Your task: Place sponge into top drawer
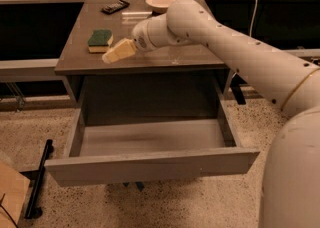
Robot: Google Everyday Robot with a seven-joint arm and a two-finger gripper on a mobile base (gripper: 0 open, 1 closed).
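Gripper (116,52) hangs low over the front part of the surface (165,62) with nothing seen in it, and whether it is spread or pressed together cannot be told; the sponge (100,40) lies green side up just beyond its tip, near but apparently not touching. Top drawer (150,164) stands pulled out below and in front of the gripper, nothing visible inside. Step in hand is judged to be the approach for pickup: the next move calls for closing the short gap, settling over the sponge and gripping it before any carry to the drawer.
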